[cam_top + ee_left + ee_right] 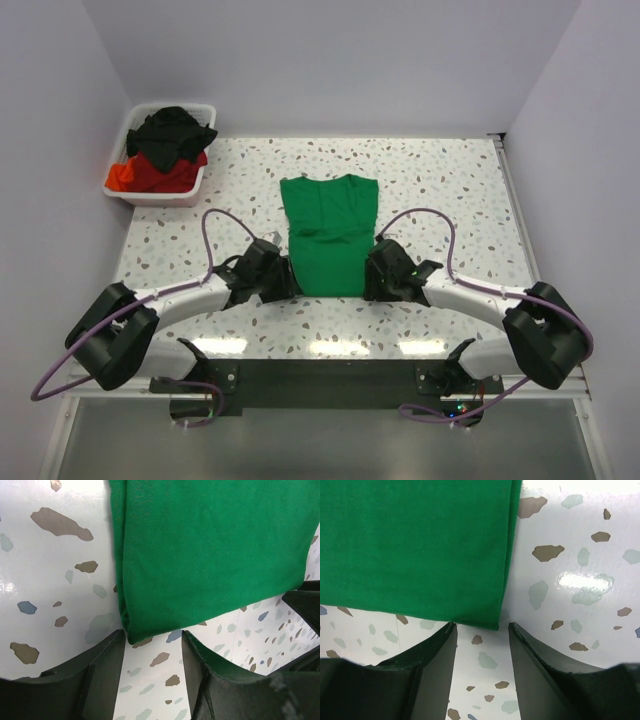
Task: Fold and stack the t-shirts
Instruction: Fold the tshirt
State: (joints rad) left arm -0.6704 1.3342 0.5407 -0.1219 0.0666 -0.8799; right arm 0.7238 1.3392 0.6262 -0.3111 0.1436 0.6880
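Here the bright green soft-knit t-shirt (328,235) lies folded into a long, smooth rectangle at the middle of the glossy white table flecked with terrazzo chips (450,180). The left gripper (152,647) and the right gripper (482,630) sit at its two near corners. Their matte black fingers are about half open and each doubled corner just reaches the gap, with nothing pinched. At the far left, the white plastic bin (150,196) holds a crumpled black shirt (175,130) heaped on a rumpled orange-red shirt (150,175).

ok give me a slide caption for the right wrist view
Open right hand poised at the near corner of the folded green t-shirt on the speckled table
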